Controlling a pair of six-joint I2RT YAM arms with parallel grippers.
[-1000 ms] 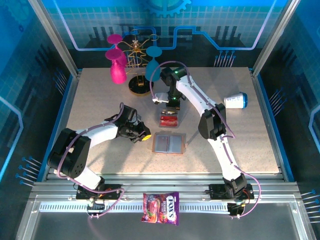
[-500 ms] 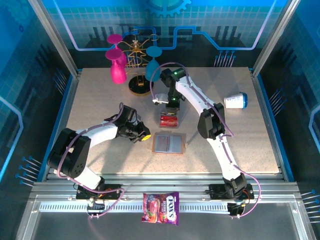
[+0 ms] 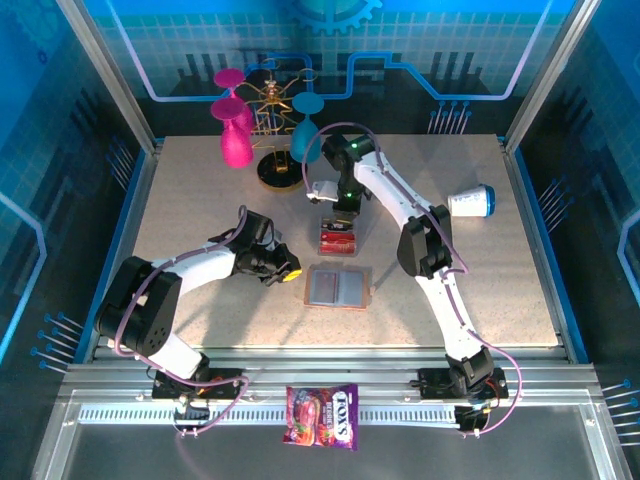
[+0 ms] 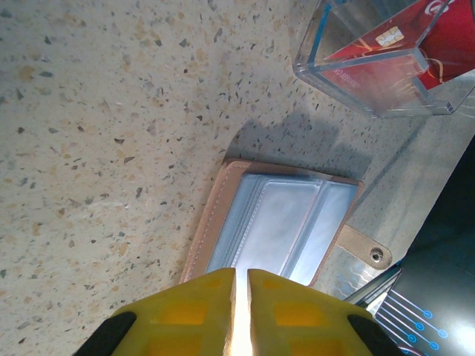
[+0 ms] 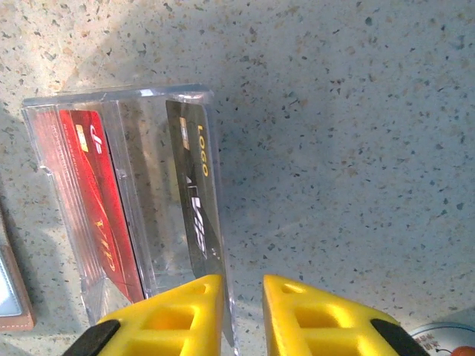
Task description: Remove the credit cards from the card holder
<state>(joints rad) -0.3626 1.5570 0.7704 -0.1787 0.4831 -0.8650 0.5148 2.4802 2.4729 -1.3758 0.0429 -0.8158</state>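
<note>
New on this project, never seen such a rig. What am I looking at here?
A left arm and a right arm are bolted at the near edge of a table, each ending in a two-finger gripper. One picture looks down from above and behind them; the other two come from cameras on the wrists. On the table are an open card holder, a clear box with red cards and a dark card, a glass rack and a container on its side. The left gripper is slightly open, empty, by the holder. The right gripper hangs over the box, jaws slightly apart, holding nothing.
</note>
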